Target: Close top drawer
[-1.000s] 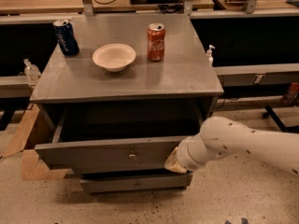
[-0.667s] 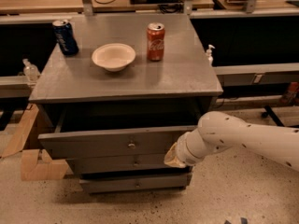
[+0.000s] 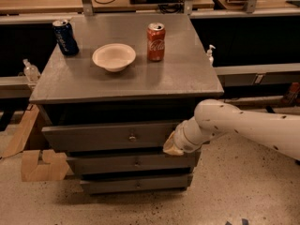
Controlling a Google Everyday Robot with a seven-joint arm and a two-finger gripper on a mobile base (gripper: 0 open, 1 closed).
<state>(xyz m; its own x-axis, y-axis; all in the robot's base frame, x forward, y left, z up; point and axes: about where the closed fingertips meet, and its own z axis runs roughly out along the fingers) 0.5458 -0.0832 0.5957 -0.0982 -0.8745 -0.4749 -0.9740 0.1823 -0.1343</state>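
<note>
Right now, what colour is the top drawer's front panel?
The top drawer is grey, in the camera view; the gripper sits at its right end.

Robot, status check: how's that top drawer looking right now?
Gripper at right end of top drawer front. Drawer partly out. Nothing seen blocking it.

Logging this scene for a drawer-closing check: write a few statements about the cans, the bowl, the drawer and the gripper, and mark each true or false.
1. The red can stands to the right of the bowl. True.
2. The blue can lies on its side. False: it stands upright at the back left of the cabinet top.
3. The gripper is at the right end of the top drawer front. True.
4. The bowl sits inside the top drawer. False: it rests on the cabinet top.
</note>
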